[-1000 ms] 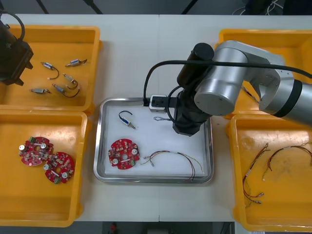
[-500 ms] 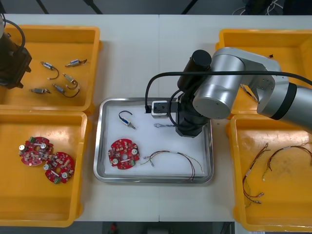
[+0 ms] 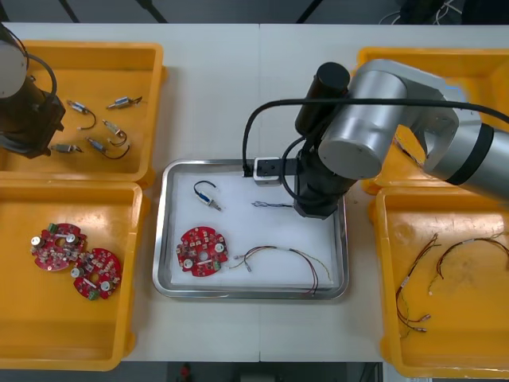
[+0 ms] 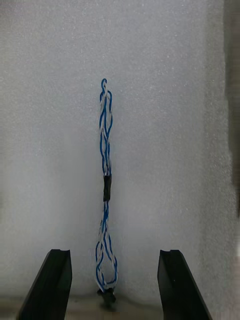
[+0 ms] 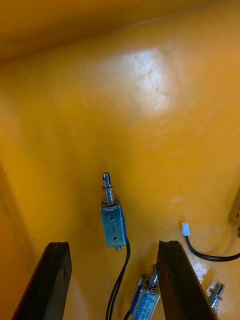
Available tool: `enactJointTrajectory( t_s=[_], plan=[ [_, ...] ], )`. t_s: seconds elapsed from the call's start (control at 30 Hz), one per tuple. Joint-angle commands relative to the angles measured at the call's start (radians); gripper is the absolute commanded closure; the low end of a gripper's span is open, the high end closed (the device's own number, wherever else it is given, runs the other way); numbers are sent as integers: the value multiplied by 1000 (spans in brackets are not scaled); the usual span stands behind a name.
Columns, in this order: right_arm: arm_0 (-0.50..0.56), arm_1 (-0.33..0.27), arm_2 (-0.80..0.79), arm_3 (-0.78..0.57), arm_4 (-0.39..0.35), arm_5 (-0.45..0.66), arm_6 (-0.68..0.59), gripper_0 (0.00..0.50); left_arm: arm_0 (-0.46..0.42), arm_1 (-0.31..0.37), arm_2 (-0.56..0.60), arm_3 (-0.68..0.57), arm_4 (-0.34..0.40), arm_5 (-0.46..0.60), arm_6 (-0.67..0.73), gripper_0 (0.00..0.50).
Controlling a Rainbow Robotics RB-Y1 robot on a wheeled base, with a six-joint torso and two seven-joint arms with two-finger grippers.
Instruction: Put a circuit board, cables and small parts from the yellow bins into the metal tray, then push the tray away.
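Observation:
The metal tray [image 3: 161, 231], white inside, holds a red circuit board [image 3: 203, 251], a small metal part [image 3: 207, 193] on a black lead, a red and yellow cable [image 3: 285, 258] and a twisted blue and white cable [image 3: 270, 205]. My right gripper [image 3: 318, 204] hangs over the tray's far right part. In the right wrist view it [image 4: 114, 255] stands open, and the blue and white cable [image 4: 105, 165] lies free on the white floor, running out from between the fingers. My left gripper [image 3: 32, 127] is in the far left bin, open [image 5: 112, 246] just short of a small metal part [image 5: 113, 225].
The far left yellow bin [image 3: 95, 72] holds several small metal parts [image 3: 103, 131]. Two more circuit boards [image 3: 75, 259] lie in the near left bin [image 3: 79, 334]. Red and yellow cables [image 3: 429, 270] lie in the near right bin [image 3: 469, 334]. My right arm covers part of the far right bin [image 3: 477, 72].
My right gripper has opened and let the blue and white cable drop onto the tray, then drawn back a little to the right. The left arm has shifted right, further into the far left bin.

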Motion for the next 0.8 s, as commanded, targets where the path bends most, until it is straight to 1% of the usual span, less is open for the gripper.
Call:
enactJointTrajectory(
  t_s=[0.03, 0.13, 0.2, 0.37, 0.47, 0.5, 0.53, 0.57, 0.63, 0.8],
  plan=[
    [-30, -15, -135, -40, -40, 69, 8, 0, -43, -13, -21, 16, 8, -19, -66, 0],
    [5, -22, -250, -55, -69, 125, -5, 0, -43, -24, -21, 42, 10, -42, -74, 0],
    [35, -31, -317, -76, -75, 156, -12, 0, -43, -33, -21, 60, 7, -64, -83, 0],
    [96, -66, -436, -129, -93, 202, -37, 0, -43, -44, -32, 85, 2, -88, -103, 0],
    [131, -88, -489, -159, -104, 219, -86, 0, -43, -44, -51, 85, 2, -94, -108, 0],
    [162, -106, -531, -190, -106, 228, -123, 0, -43, -44, -61, 85, 4, -97, -109, 0],
    [162, -106, -531, -190, -106, 228, -123, 0, -43, -44, -61, 85, 4, -97, -109, 0],
    [191, -121, -572, -213, -109, 239, -167, 0, -43, -46, -68, 85, 7, -97, -112, 0],
    [223, -140, -612, -236, -112, 250, -209, 0, -43, -46, -82, 85, 8, -102, -117, 0],
    [297, -186, -681, -285, -121, 267, -325, 0, -43, -46, -108, 86, 10, -107, -120, 0]
  ],
)
